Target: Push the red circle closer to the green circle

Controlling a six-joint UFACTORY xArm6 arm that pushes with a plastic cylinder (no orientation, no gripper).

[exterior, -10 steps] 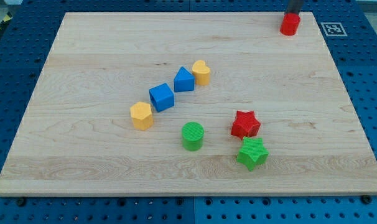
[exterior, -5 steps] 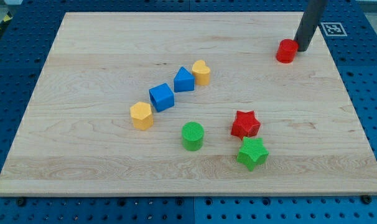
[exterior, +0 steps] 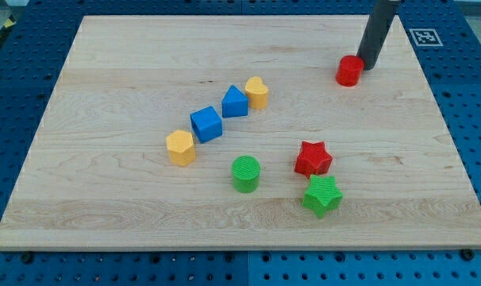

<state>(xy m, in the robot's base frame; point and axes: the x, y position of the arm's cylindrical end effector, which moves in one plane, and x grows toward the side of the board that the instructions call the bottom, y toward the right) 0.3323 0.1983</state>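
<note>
Wooden board fills most of the view, lying on a blue pegboard table. No jaws exist on this arm; my tip holds nothing and touches the red circle on its far right side. That red circle sits far right on the board, well apart from the green circle, near the middle. Just right of the green circle lie a red star and a green star, touching. Left, a diagonal row: yellow hexagon, blue cube, blue triangular block, yellow heart.
</note>
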